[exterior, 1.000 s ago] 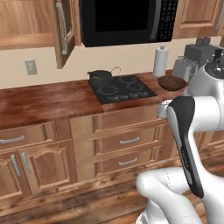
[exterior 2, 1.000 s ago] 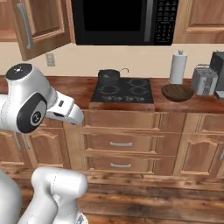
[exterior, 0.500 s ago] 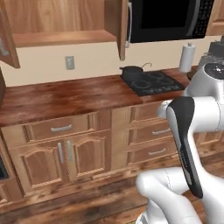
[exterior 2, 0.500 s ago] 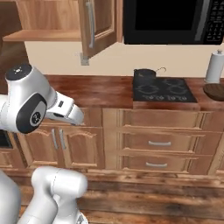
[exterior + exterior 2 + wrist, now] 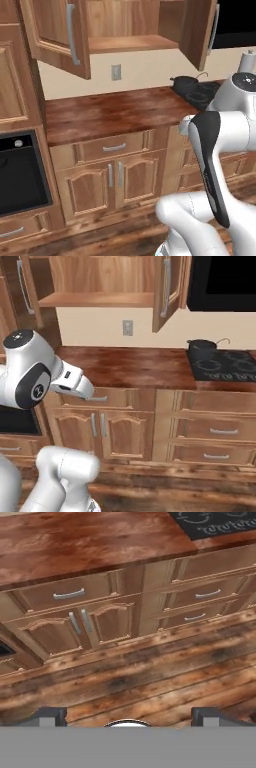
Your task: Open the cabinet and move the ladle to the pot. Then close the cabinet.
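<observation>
The cabinet [image 5: 125, 30] hangs on the wall with both doors swung open. Its shelf looks bare. The pot [image 5: 202, 346] sits on the black stove [image 5: 225, 365], at the back left corner. A thin curved handle sticks up from the pot, so the ladle [image 5: 221, 342] seems to rest inside it. The brown tabletop [image 5: 110, 112] lies under the cabinet. The tool [image 5: 129, 714] is open wide, holds nothing, and points at the wooden floor [image 5: 150, 677].

Medium-brown wood cabinet [image 5: 100, 286] with grey bar handles, reddish mottled wood counter [image 5: 130, 363], dark grey-black pot [image 5: 201, 346] on a black cooktop [image 5: 225, 365], streaky brown plank floor [image 5: 150, 677].
</observation>
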